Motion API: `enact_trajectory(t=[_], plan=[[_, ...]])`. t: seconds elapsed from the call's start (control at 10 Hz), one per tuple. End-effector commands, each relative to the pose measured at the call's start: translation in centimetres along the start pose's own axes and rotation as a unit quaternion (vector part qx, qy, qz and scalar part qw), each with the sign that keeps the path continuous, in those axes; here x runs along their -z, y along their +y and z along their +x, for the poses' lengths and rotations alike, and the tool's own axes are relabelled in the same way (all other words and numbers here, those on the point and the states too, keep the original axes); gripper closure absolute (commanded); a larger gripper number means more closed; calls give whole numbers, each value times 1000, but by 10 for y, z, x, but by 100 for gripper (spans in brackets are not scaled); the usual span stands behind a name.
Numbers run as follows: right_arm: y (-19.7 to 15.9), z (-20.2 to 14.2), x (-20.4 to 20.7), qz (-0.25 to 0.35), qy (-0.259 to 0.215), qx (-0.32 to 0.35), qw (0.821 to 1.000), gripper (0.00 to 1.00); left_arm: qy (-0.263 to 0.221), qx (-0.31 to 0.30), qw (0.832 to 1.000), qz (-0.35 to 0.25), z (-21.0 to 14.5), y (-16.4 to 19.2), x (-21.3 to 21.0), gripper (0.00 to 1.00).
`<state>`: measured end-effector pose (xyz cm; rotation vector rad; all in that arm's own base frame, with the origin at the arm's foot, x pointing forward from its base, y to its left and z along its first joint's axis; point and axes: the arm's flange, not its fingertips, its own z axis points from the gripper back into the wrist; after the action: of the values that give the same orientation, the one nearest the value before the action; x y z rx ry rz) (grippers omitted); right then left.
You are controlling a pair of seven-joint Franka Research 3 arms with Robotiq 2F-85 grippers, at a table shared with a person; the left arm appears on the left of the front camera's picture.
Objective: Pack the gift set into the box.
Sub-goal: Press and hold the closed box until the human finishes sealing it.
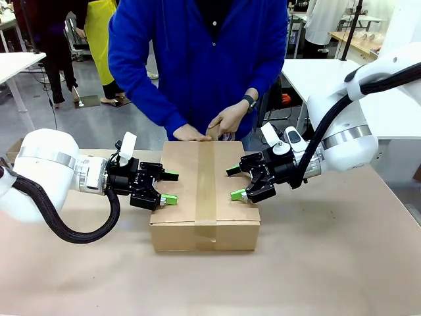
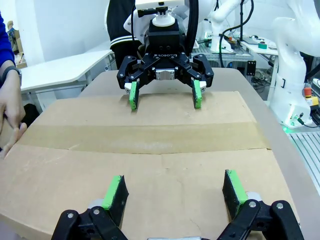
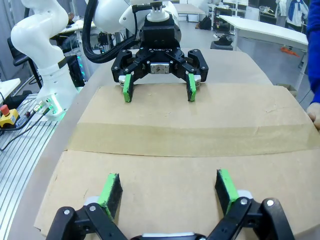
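Box (image 1: 204, 197) seen closed and taped on counter (image 1: 329, 263); packing judged done. Left claw (image 1: 166, 187) and right claw (image 1: 235, 183) spread wide, nothing gripped.

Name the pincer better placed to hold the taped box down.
Neither clearly: left pincer and right pincer both hang open over opposite ends of the box, equally close. The person's hands press its far edge.

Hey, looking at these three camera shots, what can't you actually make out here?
- Contents of the box: flaps shut and taped in every view, so whatever is inside is hidden.
- Person's hands at the far edge, front view: what they hold or press cannot be told.
- Left wrist view: the hand is cut off by the picture's edge.
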<state>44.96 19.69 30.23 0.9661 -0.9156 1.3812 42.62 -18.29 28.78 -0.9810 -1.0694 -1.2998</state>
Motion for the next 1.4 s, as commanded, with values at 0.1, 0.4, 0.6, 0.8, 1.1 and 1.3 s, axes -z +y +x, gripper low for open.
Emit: enact_trajectory(t=[0.1, 0.4, 0.6, 0.8, 1.1, 1.3], plan=[[0, 0, 1, -1, 1, -5, 1000, 0, 3, 6, 1000, -1, -3, -1, -1, 0], [0, 0, 1, -1, 1, -5, 1000, 0, 3, 6, 1000, -1, -3, -1, -1, 0], [5, 5, -12, 12, -44, -21, 999, 0, 0, 0, 1000, 0, 0, 0, 0, 0], [28, 15, -65, -28, -145, -63, 987, 0, -94, 30, 995, 1, 23, -22, -64, 0], [78, -17, -154, -202, -164, -52, 964, 0, -128, 46, 984, 114, -1, -55, -151, 0], [100, -42, -189, -284, -155, -20, 946, 0, -181, 18, 956, 232, -31, -71, -197, 0]])
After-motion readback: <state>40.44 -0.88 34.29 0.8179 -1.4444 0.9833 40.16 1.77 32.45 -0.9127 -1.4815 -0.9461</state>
